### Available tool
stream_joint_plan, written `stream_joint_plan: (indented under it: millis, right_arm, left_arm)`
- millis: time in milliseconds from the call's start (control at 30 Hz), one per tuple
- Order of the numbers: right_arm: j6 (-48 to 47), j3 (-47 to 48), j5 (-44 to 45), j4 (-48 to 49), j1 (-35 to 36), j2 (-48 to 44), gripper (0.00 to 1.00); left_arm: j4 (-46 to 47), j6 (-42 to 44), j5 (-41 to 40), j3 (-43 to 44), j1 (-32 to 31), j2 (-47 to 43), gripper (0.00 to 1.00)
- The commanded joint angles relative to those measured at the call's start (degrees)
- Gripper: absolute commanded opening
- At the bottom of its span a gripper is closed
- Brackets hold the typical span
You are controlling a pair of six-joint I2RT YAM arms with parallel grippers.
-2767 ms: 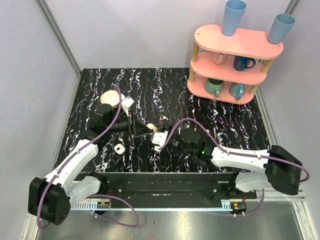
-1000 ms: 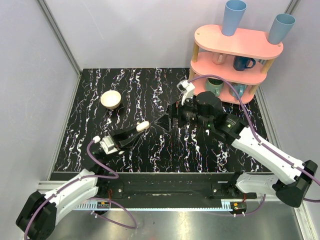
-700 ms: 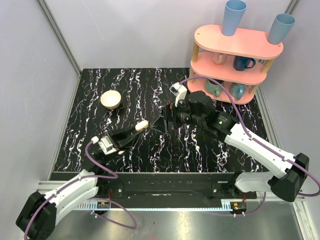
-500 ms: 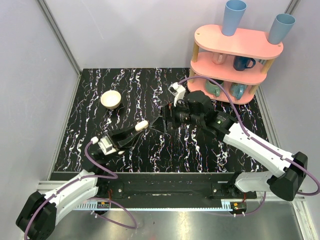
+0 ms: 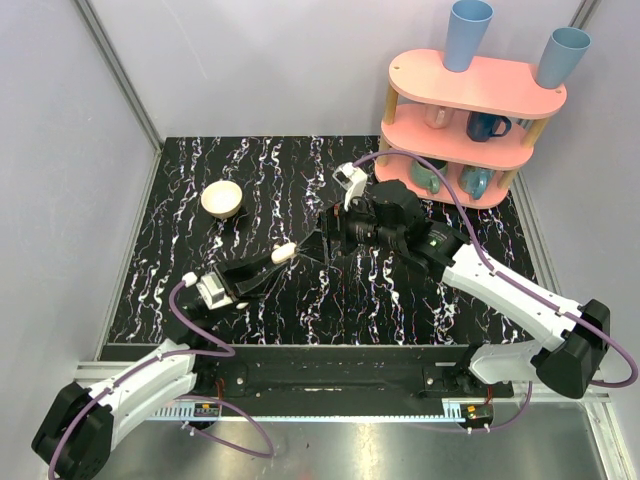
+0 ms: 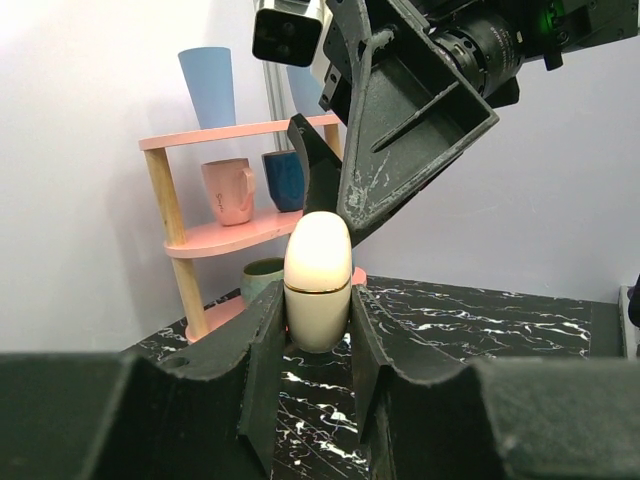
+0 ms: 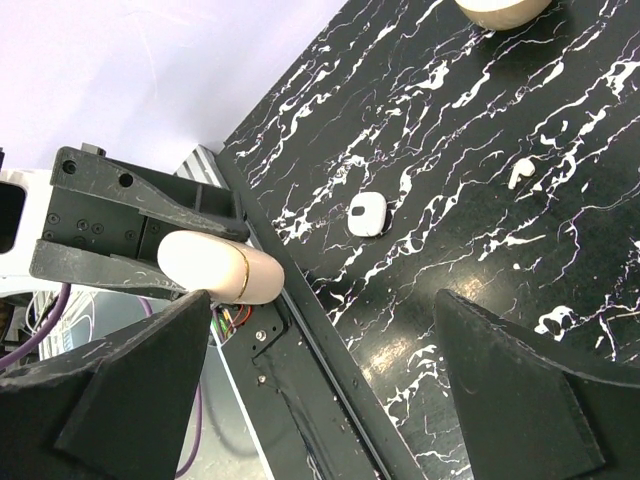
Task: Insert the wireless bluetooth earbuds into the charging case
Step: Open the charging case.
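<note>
left end effector (image 6: 318, 335) clenches a smooth cream capsule-shaped case (image 6: 317, 275) with a thin gold seam, centre frame; right end effector (image 5: 327, 243) spread wide, released, over glossy black-marbled desk (image 7: 450, 100).

I am working in a robot lab test cell: plain panels (image 5: 50, 150) on aluminium framing (image 5: 118, 75) are enclosing my marbled surface (image 5: 300, 170), with a pink shelf (image 5: 500, 85) of cups (image 5: 468, 35) standing as props.
</note>
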Motion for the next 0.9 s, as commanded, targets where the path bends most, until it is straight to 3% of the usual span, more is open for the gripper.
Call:
stream_joint_plan:
  millis: [0,467,867]
  right_arm:
    - [0.2,0.3,0.2,3.9,0.4,-1.0,1.0]
    - [-3.4,-0.3,-5.3,4.2,2.1,-1.2,1.0]
    - [-5.6,-0.4,2.3,2.9,4.3,-0.3,0.99]
  left_arm:
    - [9.8,-1.6,3.6,-2.4,-0.2,0.5,0.0]
    - [11.2,-1.9,2.2,-2.3,-0.2,1.0,0.0]
    - [11.1,-2.8,4.2,-1.7,-0.2,0.3,0.0]
